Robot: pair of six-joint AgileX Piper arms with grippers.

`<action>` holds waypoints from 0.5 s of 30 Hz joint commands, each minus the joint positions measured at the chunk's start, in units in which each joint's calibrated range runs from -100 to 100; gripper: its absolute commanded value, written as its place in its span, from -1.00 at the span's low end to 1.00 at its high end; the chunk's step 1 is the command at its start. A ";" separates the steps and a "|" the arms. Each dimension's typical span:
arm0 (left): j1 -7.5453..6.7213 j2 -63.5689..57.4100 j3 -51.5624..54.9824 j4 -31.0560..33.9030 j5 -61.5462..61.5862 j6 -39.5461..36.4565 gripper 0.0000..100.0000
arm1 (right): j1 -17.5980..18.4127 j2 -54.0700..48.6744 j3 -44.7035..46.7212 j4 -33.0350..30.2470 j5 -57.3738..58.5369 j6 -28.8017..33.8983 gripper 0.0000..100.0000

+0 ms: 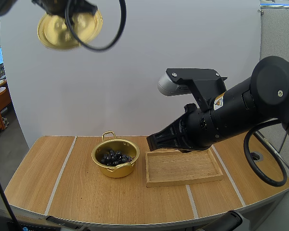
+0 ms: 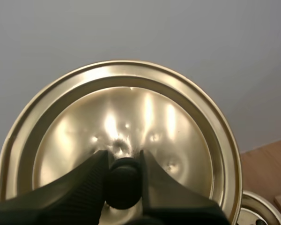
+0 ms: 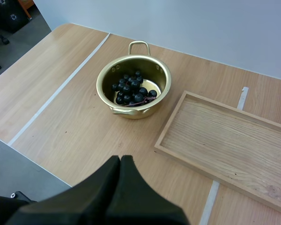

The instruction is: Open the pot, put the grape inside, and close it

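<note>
My left claw (image 2: pixel 123 164) is clenched on the little black knob (image 2: pixel 123 185) of the gold lid (image 2: pixel 131 108). One finger sits on each side of the knob. The lid hangs high in the air, tipped on its side, well apart from the pot.

My right claw (image 3: pixel 120 161) is closed tight with nothing in it. It hangs over the desk (image 3: pixel 75 126), by the near edge of the wooden tray (image 3: pixel 234 145).

Farther out, the gold pot (image 3: pixel 136 112) stands upright on the desk, just beside the tray. It is open. The bunch of dark grapes (image 3: pixel 130 93) lies inside it, low down, under the rim. So I think the grape part is done, and the job left is to put the lid on.

What could go wrong? The claw grips only that small round knob. If the lid swings on the way down, I think it could twist in the claw or slip out and bang on the desk.

The lid is tipped now. If it comes down tipped, one edge would hit the rim first. That could push the light pot along or knock it over, and the grapes would spill.

If the lid lands a bit to one side, it would sit crooked and the pot would not be shut.

The right arm is close to the pot too. The left arm might bump it if both come to the same spot.
</note>
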 commanded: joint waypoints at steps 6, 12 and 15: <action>-0.26 0.24 24.98 -6.86 -0.38 4.29 -1.00 | -0.22 -0.74 0.11 0.36 0.00 -0.69 -1.00; -0.26 0.24 37.63 -6.87 -16.87 5.02 -1.00 | -0.22 -0.74 0.11 0.36 0.00 -0.69 -1.00; -0.26 0.40 42.57 -6.96 -23.62 5.54 -1.00 | -0.22 -0.74 0.11 0.36 0.00 -0.69 -1.00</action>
